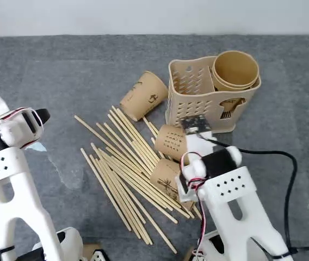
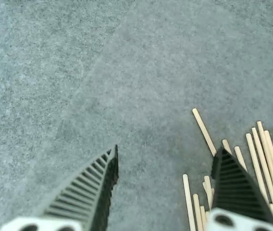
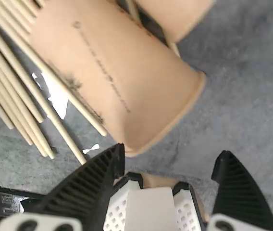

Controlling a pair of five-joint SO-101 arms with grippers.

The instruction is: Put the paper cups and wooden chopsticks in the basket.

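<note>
A beige slotted basket (image 1: pixel 198 95) stands at the back right, with stacked paper cups (image 1: pixel 235 69) in one compartment. Three more paper cups lie on their sides: one left of the basket (image 1: pixel 143 95), one in front of it (image 1: pixel 171 142), and one (image 1: pixel 166 175) beside the right arm (image 1: pixel 220 163). Wooden chopsticks (image 1: pixel 124 163) lie scattered across the mat's middle. My right gripper (image 3: pixel 172 151) is open just above the rim of the near cup (image 3: pixel 127 91), which rests on chopsticks (image 3: pixel 11 96). My left gripper (image 2: pixel 168 151) is open over bare mat, with chopstick ends (image 2: pixel 252 159) beside one finger.
The left arm (image 1: pixel 13 130) stands at the table's left edge. A black cable (image 1: pixel 290 179) runs along the right side. The grey mat (image 1: pixel 78 70) has open room at the back left. A paper cup lies under the right gripper.
</note>
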